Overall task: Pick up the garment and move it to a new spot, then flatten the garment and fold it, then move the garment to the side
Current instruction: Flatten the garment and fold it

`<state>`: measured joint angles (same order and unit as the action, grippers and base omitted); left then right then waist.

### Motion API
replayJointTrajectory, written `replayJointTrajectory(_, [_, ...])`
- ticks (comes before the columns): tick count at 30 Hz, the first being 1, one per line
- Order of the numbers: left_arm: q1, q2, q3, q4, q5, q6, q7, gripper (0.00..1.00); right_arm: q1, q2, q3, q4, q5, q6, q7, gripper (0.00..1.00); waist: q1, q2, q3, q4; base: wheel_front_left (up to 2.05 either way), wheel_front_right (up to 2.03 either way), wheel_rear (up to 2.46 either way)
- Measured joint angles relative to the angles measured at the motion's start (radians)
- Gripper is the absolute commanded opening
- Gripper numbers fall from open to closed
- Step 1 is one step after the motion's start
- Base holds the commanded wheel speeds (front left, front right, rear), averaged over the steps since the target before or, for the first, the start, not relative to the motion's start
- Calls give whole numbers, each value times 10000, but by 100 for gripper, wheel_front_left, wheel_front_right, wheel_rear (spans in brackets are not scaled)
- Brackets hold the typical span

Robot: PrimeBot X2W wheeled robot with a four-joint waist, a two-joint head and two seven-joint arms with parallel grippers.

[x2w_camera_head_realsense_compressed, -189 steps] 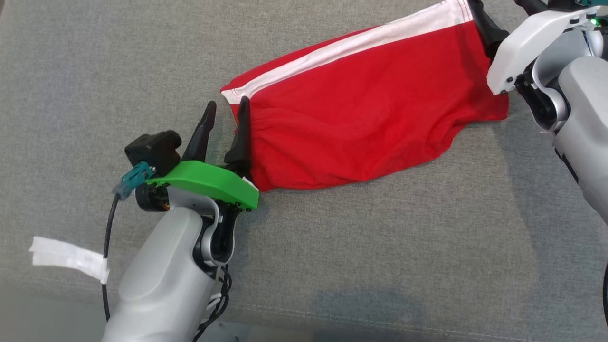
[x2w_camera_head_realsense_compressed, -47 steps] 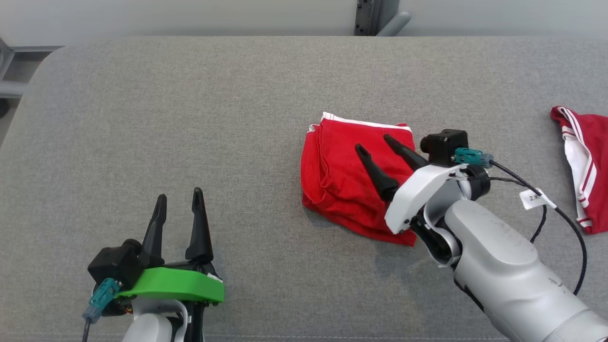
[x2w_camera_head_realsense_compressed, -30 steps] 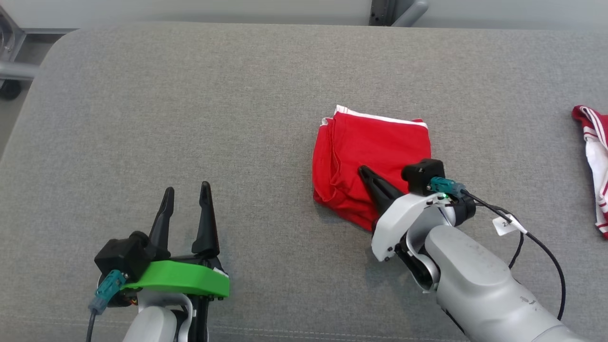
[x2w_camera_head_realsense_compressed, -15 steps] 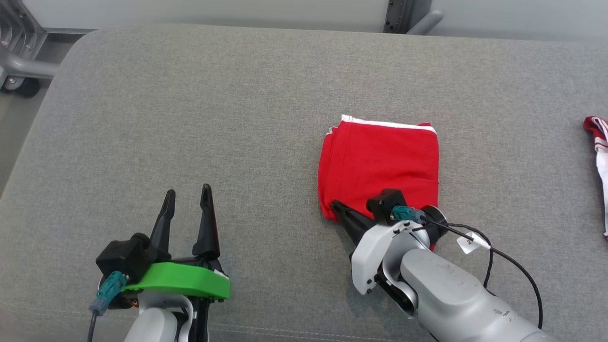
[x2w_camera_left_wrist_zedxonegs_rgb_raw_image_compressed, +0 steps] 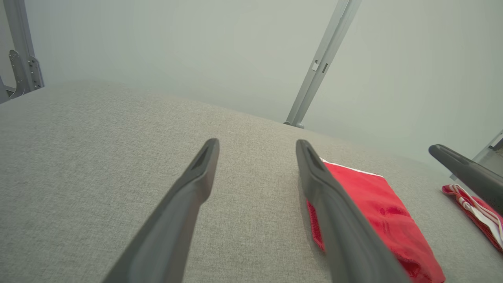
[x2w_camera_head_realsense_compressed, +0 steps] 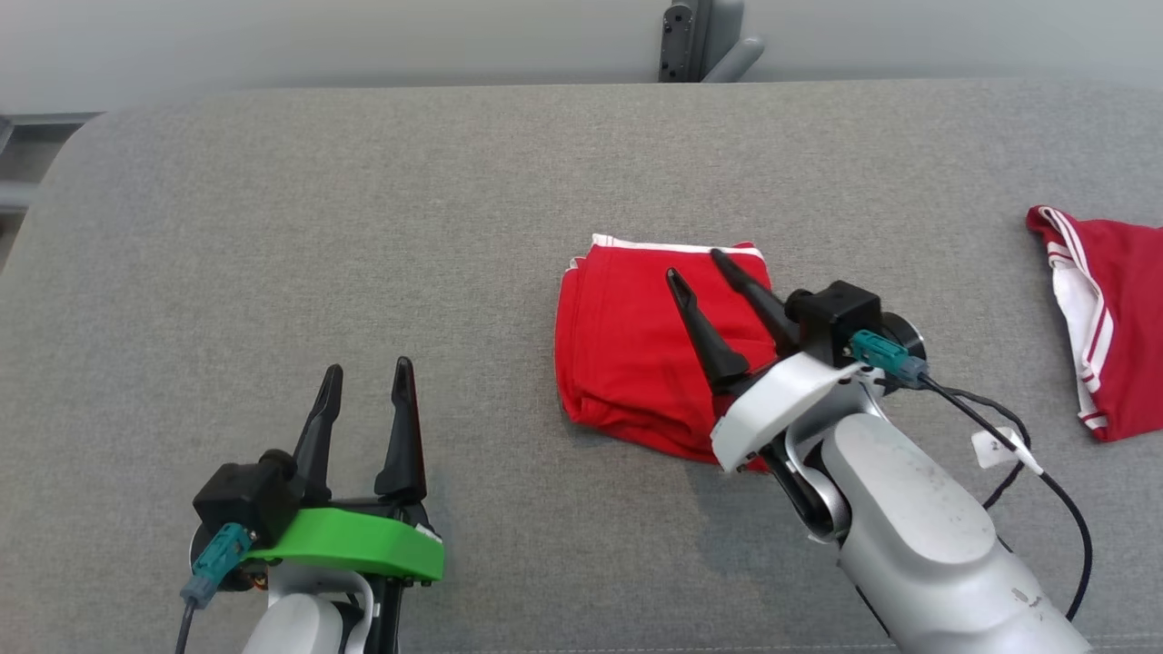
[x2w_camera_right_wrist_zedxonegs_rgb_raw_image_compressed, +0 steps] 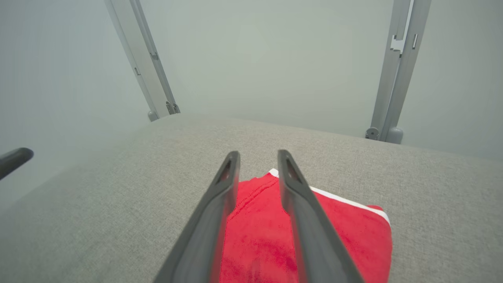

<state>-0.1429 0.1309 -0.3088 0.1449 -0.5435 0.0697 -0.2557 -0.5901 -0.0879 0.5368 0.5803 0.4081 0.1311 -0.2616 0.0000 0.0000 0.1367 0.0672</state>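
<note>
Garment (x2w_camera_head_realsense_compressed: 627, 363) folded flat, directly beneath parted right pincer (x2w_camera_head_realsense_compressed: 695, 263); left pincer (x2w_camera_head_realsense_compressed: 367, 368) well apart.

Lit brightly and evenly from above; throws only faint, soft shadows on the grey cushion (x2w_camera_head_realsense_compressed: 363, 227). Reads sharp in head view; hazy and bowed toward wrist-view edges.

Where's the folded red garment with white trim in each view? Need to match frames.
Head view: the folded red garment with white trim sits just right of centre, with the right gripper over it.
Left wrist view: lower right, behind the left gripper.
Right wrist view: bottom centre, between and beside the fingers.
Shared landmark: the grey fabric cushion under it.
</note>
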Motion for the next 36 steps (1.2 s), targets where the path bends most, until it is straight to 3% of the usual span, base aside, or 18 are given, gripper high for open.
replayJointTrajectory(3, [-5,2,-98,54,134,-8,-8,100,822,15,-1369,-1020,-863,0,-4,100,0,0,-131,-298,0,0,0])
replayJointTrajectory(8, [-3,96,-153,157,552,63,-21,100,1972,84,-2790,-2050,-1756,0,-2,100,0,0,-291,-608,0,0,0])
replayJointTrajectory(16, [312,155,98,255,901,274,-54,100,3594,328,-4219,-3168,-2274,0,-2,100,0,0,-498,-926,0,0,0])
replayJointTrajectory(25, [1011,-81,514,104,1239,236,-67,100,4756,370,-4460,-3927,-1697,0,-2,100,0,0,-747,-965,0,0,0])
replayJointTrajectory(36, [1175,-297,907,224,1616,-6,-67,100,5121,376,-4403,-4008,-1565,-2,-2,100,0,0,-880,-926,0,0,0])
